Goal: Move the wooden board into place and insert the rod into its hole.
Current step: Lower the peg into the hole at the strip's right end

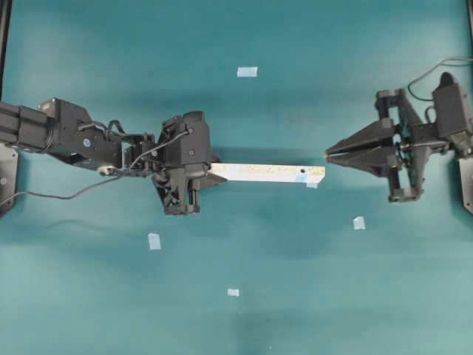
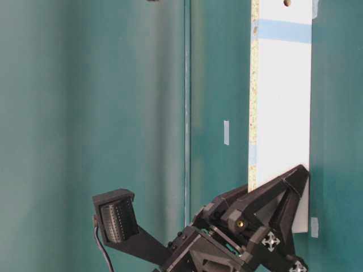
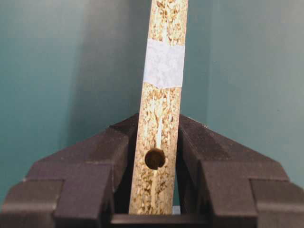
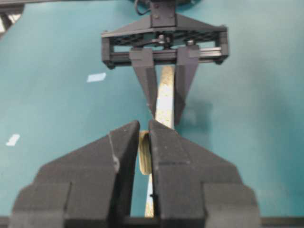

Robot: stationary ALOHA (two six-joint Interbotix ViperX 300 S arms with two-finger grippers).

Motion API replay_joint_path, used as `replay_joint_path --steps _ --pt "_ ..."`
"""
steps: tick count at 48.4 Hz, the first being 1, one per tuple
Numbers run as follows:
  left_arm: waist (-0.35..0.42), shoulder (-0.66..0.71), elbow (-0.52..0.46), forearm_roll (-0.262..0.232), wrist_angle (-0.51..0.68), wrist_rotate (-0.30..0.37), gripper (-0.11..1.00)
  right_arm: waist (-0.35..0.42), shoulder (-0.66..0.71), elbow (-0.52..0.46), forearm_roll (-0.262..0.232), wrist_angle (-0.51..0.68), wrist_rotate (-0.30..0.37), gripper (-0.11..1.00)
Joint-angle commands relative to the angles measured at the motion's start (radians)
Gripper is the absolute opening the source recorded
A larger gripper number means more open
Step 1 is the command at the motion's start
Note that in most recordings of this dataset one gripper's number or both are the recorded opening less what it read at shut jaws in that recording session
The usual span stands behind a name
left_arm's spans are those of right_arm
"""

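The wooden board [image 1: 270,174] lies lengthwise across the middle of the table, with a dark hole [image 1: 302,177] near its right end. My left gripper [image 1: 198,176] is shut on its left end. In the left wrist view the speckled edge of the board [image 3: 159,118] stands between the fingers [image 3: 118,142], showing a round hole [image 3: 155,158] and a pale tape patch. My right gripper [image 1: 329,154] hovers just beyond the board's right end, slightly to its far side. It is shut on the rod [image 4: 145,152], a short cream peg pinched near the fingertips.
Small pale-blue tape squares lie on the teal table [image 1: 89,296]: one at the back [image 1: 247,72], one front left [image 1: 154,240], one front middle [image 1: 233,292], one front right [image 1: 358,222]. A cable [image 1: 436,70] loops behind the right arm.
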State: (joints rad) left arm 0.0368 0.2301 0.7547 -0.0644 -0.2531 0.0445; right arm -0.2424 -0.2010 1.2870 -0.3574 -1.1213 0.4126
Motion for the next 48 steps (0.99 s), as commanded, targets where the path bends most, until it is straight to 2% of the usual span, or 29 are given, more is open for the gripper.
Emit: replay_joint_path --steps 1,17,29,48 --pt "0.028 -0.008 -0.003 -0.003 0.014 0.005 0.23 -0.002 0.061 -0.04 0.003 -0.06 0.0 0.09" --pt "0.028 -0.008 -0.012 -0.003 0.015 0.003 0.23 0.003 0.278 -0.098 0.003 -0.204 -0.006 0.09" --pt "0.028 -0.008 -0.011 -0.003 0.015 0.003 0.24 0.005 0.328 -0.107 0.006 -0.202 -0.008 0.09" --pt "0.028 -0.008 -0.005 -0.003 0.015 0.003 0.23 0.009 0.337 -0.118 0.009 -0.121 -0.008 0.09"
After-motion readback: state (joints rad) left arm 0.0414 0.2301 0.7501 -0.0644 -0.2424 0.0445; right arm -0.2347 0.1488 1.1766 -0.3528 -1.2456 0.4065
